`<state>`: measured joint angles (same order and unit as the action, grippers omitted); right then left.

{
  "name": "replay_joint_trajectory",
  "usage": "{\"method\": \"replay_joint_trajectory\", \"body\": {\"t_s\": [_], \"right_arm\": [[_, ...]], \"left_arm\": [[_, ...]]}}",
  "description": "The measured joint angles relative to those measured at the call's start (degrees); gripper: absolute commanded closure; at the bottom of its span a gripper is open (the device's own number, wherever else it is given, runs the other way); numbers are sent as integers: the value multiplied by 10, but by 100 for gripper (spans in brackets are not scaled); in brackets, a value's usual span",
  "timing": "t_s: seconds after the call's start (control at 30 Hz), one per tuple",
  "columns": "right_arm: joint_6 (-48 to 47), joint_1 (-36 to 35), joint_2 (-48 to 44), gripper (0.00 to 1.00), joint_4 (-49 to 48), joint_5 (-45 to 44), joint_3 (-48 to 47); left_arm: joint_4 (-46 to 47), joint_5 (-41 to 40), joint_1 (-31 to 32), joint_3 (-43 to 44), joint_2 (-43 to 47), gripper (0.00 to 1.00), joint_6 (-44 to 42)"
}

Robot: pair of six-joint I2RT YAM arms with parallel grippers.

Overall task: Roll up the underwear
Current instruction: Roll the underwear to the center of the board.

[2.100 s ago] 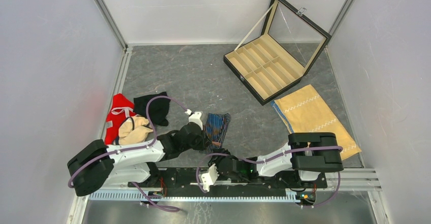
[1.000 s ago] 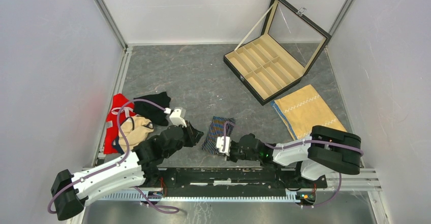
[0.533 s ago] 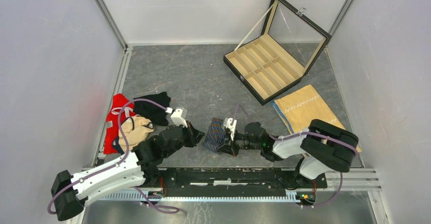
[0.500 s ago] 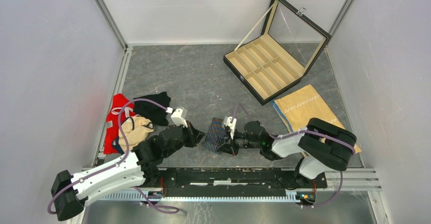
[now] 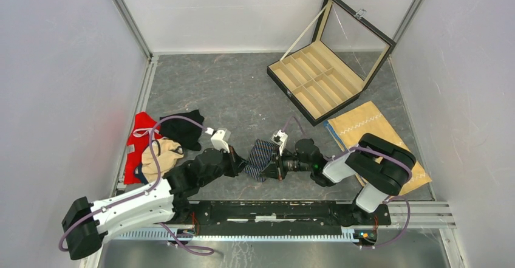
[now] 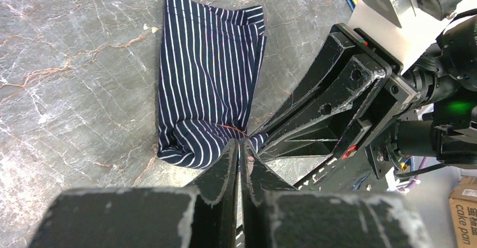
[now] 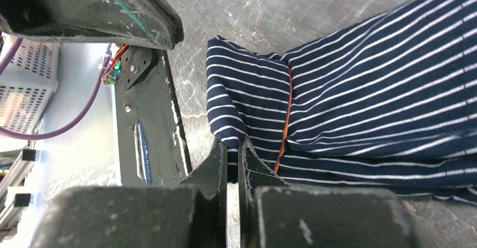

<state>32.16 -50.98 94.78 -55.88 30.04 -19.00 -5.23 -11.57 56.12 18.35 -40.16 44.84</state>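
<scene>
Two garments belong to the task. The striped underwear (image 5: 261, 154), dark navy with thin pale lines, lies on the grey table (image 5: 231, 92) just ahead of the arm bases, near the middle. Its near end is bunched into a fold, and an orange seam shows there in both wrist views. The left gripper (image 6: 241, 145) has its fingers drawn almost together, with nothing between them. The right gripper (image 7: 233, 147) reaches in from the other side with its fingers pressed together on a corner of the same fold. The two tools nearly face each other across the cloth. The black underwear (image 5: 185, 128) sits well to the left, crumpled beside a red garment (image 5: 139, 137) and a beige garment (image 5: 159, 154). Farther off on the right lie a tan cloth (image 5: 367, 128) with white zigzag stitching and an open case (image 5: 316, 79) with tan compartments and its lid raised.
</scene>
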Motion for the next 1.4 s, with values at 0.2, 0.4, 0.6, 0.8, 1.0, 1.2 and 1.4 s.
{"method": "replay_joint_trajectory", "body": {"t_s": [0.2,0.4,0.6,0.8,1.0,1.2,1.4], "right_arm": [[19,16,-1,99,17,-9,0],[39,35,-1,98,22,-17,0],[52,47,-5,99,33,-20,0],[80,65,-12,99,39,-19,7],[112,82,-14,99,32,-14,18],[131,101,-24,96,33,-14,29],[144,114,-28,95,38,-14,30]], "left_arm": [[23,7,0,0,-34,93,-6],[55,17,0,0,-84,93,-14],[80,25,0,5,-126,94,-23],[107,26,0,29,-174,95,-42],[139,27,0,56,-228,96,-56],[155,27,0,57,-256,97,-59],[165,27,0,65,-281,97,-61]]}}
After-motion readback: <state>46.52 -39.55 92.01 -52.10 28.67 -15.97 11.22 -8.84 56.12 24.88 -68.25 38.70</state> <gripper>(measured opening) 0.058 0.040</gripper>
